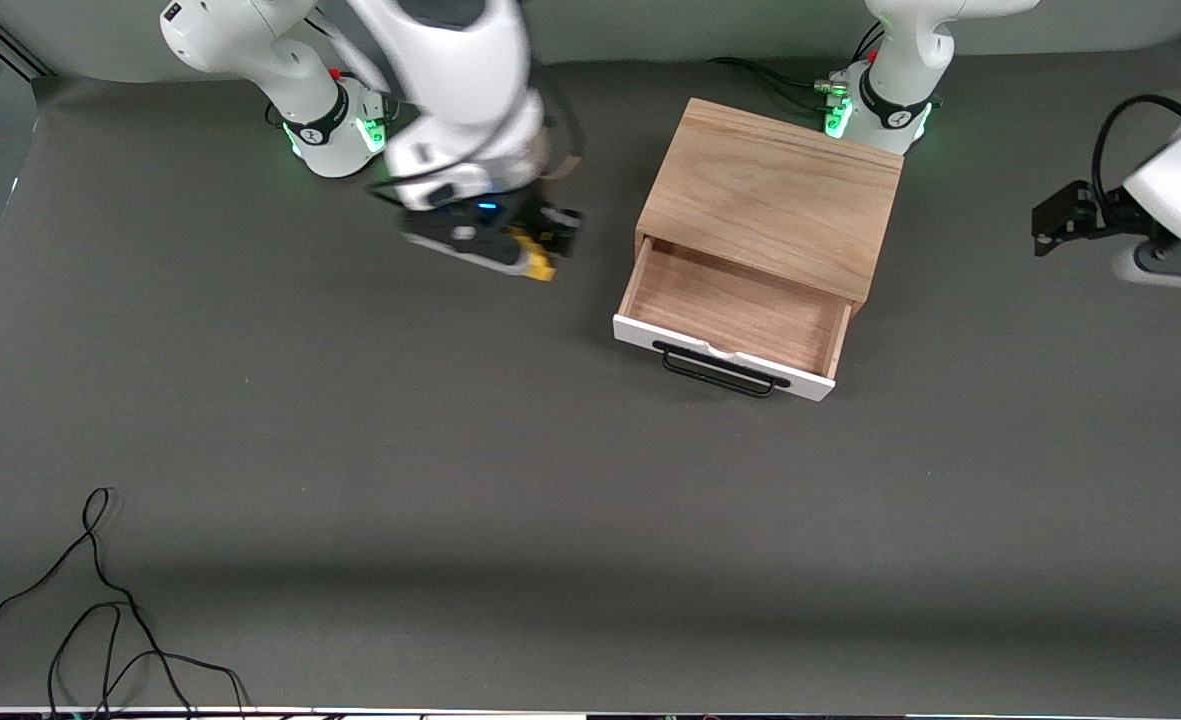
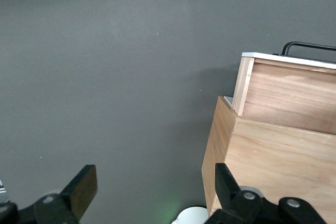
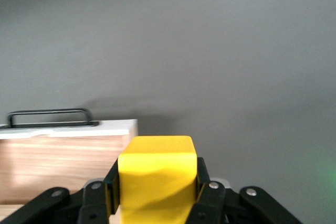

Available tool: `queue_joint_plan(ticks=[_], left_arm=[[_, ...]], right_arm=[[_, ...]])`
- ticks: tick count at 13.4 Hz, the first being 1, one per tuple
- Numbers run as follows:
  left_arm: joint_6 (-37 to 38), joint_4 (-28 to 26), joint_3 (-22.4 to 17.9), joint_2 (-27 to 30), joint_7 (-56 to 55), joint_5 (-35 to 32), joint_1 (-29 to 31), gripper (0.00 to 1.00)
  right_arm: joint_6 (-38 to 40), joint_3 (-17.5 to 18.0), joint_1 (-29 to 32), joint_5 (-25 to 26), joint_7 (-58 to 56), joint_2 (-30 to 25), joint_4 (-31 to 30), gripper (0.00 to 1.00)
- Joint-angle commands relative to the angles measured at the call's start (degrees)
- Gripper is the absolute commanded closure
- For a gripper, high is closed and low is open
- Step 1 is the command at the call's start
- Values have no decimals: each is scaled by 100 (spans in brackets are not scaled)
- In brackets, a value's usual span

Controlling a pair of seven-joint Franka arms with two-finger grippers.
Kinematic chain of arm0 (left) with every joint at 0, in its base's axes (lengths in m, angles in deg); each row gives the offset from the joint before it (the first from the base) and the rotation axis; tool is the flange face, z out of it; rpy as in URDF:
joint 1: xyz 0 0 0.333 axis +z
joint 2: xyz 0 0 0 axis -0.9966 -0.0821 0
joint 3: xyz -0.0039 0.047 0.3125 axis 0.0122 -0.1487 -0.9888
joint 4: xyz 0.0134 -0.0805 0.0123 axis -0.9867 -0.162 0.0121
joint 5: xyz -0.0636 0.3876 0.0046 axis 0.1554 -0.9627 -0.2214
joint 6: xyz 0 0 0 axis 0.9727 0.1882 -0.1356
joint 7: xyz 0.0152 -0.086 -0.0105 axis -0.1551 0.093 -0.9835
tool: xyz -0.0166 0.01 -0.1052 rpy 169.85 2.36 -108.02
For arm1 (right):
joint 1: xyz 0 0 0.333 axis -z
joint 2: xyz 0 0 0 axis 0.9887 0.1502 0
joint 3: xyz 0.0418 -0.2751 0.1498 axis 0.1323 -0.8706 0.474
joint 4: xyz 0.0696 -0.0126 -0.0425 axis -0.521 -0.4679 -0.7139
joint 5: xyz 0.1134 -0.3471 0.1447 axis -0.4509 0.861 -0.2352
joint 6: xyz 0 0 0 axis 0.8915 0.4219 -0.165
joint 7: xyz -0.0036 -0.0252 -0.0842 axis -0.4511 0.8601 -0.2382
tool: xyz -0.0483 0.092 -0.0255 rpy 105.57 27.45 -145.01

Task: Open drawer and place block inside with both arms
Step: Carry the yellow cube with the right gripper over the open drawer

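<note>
Front view: drawer stands pulled out of the cabinet, interior bare.
Right end effector: clenched on the block, up in the air over the table, beside the cabinet toward the right arm's end.
Left end effector: released, fingers spread, waiting near its own end of the table.
Your step: carry the block over the drawer opening, clear the side wall, lower before releasing.

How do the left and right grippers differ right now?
The right gripper is shut on the yellow block; the left gripper is open and empty. The right gripper is over bare table beside the open drawer; the left gripper waits past the cabinet at the left arm's end. Both are black two-finger grippers.
</note>
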Motion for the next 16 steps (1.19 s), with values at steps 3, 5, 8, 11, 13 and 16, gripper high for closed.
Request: queue_joint_plan(ticks=[3,5,8,11,13,16], left_arm=[[-393,-450,-719,457,413,10,-449,0],[-393,-441,-712,448,414,10,-459,0],[-393,-240,-509,361,396,-25,-388,0],[-385,-177,-509,307,405,-7,-397,0],[-350,-169,-518,237,414,10,-380,0],[-358,-168,-518,184,414,19,-371,0]], right_arm=[[-381,-69,-638,-56,871,1206,1149,80],[-627,-78,-796,-38,1013,1496,1149,80],[-925,-87,-955,23,1040,2015,1176,80],[-1312,-87,-964,23,1119,2288,1176,80],[-1409,-87,-990,32,1110,2411,1167,80],[-1480,-87,-990,111,1084,2543,1132,80]])
